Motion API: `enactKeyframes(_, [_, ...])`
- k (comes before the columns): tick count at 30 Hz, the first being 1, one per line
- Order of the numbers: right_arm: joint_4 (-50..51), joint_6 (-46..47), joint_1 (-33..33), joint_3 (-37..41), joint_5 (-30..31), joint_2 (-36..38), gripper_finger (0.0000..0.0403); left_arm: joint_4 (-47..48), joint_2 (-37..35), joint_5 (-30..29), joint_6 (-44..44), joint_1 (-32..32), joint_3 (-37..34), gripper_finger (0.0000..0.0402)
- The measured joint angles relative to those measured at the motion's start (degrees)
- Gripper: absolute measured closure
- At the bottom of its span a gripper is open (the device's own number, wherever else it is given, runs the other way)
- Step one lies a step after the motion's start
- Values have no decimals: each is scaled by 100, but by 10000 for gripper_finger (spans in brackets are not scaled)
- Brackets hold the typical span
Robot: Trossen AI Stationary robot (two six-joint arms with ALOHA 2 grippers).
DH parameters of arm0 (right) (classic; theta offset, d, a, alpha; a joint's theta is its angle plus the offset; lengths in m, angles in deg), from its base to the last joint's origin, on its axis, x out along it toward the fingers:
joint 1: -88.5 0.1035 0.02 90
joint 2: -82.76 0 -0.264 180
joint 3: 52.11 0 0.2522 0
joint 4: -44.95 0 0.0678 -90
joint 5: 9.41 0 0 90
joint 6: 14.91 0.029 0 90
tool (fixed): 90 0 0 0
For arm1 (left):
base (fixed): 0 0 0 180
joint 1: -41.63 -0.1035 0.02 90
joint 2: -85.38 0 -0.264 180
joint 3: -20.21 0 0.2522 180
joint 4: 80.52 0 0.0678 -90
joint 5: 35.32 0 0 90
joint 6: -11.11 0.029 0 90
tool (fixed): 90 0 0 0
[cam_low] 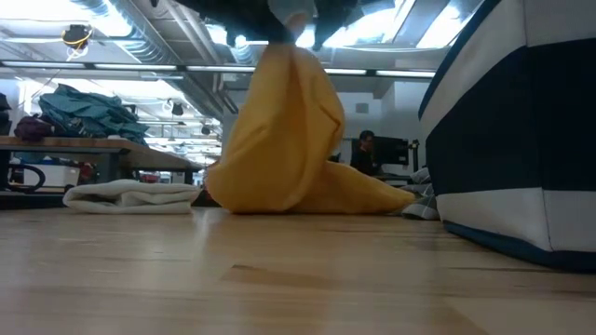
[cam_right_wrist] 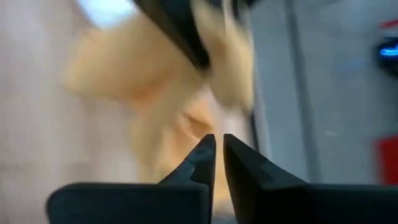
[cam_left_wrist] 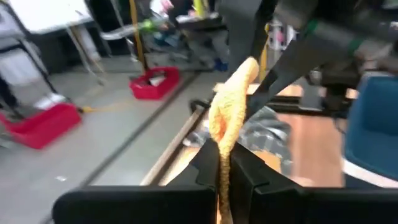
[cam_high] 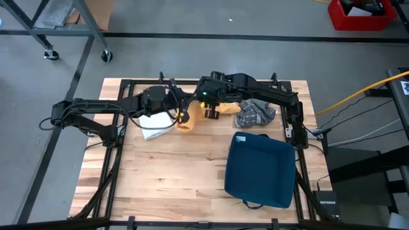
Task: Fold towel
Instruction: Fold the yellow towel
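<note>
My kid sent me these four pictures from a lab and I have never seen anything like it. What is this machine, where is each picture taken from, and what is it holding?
These are two dark robot arms at a wooden table, meant to fold a towel. One picture looks straight down, one looks level across the tabletop, and two come from cameras on the arms' wrists. The left tool is shut on a yellow towel, lifting part of it while the rest drapes onto the table. The right tool is beside the same towel; whether it grips it is unclear. Also on the table: a folded white towel, a grey patterned cloth and a dark blue bag.
</note>
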Motion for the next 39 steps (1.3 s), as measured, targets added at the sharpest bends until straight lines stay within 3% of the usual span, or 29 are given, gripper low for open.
enactKeyframes(5, [547, -168, -23, 0, 873, 9, 326, -183, -190, -341, 537, -125, 375, 399])
enactKeyframes(15, [783, -33, -5, -2, 959, 24, 252, -892, -302, -462, 1853, -700, 1643, 401])
enactKeyframes(22, [812, -38, -5, 4, 739, 22, 252, -909, -317, -462, 2461, -1217, 2775, 401])
enactKeyframes(29, [786, -38, -5, 4, 594, 20, 258, -844, -323, -276, 1787, -1442, 3323, 401])
enactKeyframes(33, [788, -36, -7, 4, 594, 20, 258, 218, -382, 338, 1116, -1410, 3324, 401])
enactKeyframes(39, [1013, -37, -34, 4, 124, 20, 259, 3339, -409, 1618, 588, -1250, 3305, 402])
